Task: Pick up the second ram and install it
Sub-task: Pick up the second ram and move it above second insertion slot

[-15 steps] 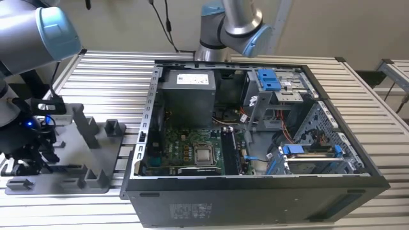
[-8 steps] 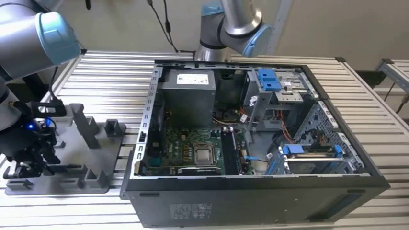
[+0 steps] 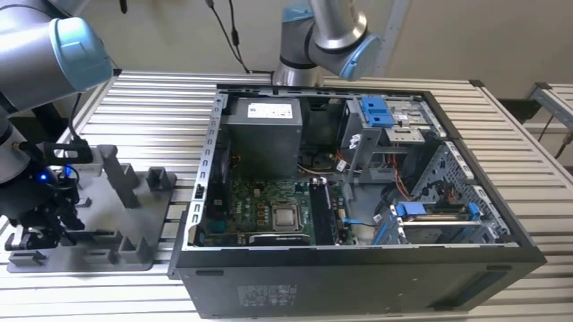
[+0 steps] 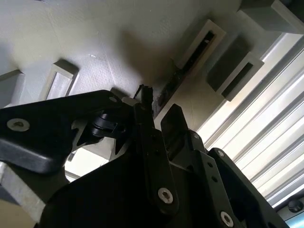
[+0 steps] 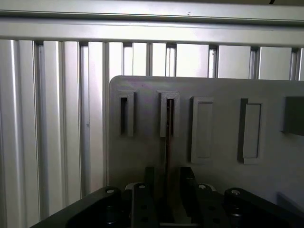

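First wrist view: ram (image 5: 167, 142) (pincer (image 5: 167, 175) astride)

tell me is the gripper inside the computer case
No, the exterior view shows the gripper at the grey tray, on the exterior view's left of the open computer case.

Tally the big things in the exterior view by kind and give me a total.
Robot arms: 2
Computer case: 1
Grey tray: 1
Total: 4
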Controlling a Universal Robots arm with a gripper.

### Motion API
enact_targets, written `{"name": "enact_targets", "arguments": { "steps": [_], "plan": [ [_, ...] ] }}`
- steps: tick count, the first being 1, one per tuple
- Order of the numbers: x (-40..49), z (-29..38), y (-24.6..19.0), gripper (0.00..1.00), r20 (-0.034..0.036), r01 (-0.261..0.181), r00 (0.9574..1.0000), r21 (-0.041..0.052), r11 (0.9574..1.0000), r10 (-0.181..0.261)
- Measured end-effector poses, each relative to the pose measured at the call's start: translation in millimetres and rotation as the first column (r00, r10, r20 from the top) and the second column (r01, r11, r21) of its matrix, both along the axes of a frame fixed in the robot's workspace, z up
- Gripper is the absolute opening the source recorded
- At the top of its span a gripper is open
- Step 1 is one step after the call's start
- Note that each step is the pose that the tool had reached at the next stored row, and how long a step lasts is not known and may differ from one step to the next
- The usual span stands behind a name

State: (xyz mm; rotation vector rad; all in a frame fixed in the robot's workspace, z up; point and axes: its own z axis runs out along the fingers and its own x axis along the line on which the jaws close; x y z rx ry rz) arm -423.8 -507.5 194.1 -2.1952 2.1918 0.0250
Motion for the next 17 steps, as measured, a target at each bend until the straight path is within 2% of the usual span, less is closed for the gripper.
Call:
{"name": "enact_targets", "arguments": {
  "steps": [2, 3, 4, 5, 9, 11, 17],
  "plan": [
    [0.0, 0.0, 0.0, 0.34, 0.0, 0.0, 1.0, 0.0, 1.0, 0.0],
    [0.0, 0.0, 0.0, 0.27, -0.0001, 0.0, 1.0, 0.0, 1.0, 0.0],
    [0.0, 0.0, 0.0, 0.27, 0.0, 0.0, 1.0, 0.0, 1.0, 0.0],
    [0.0, -0.1, 0.0, 0.21, 0.0, 0.0, 1.0, 0.0, 1.0, 0.0],
    [0.0, -0.1, 0.0, 0.21, -0.0001, 0.0, 1.0, 0.0, 1.0, 0.0],
    [0.0, -0.1, 0.0, 0.14, -0.0001, 0.0, 1.0, -0.0001, 1.0, 0.0],
    [0.0, -0.2, 0.0, 0.14, 0.0, 0.0, 1.0, 0.0, 1.0, 0.0]
  ]
}}
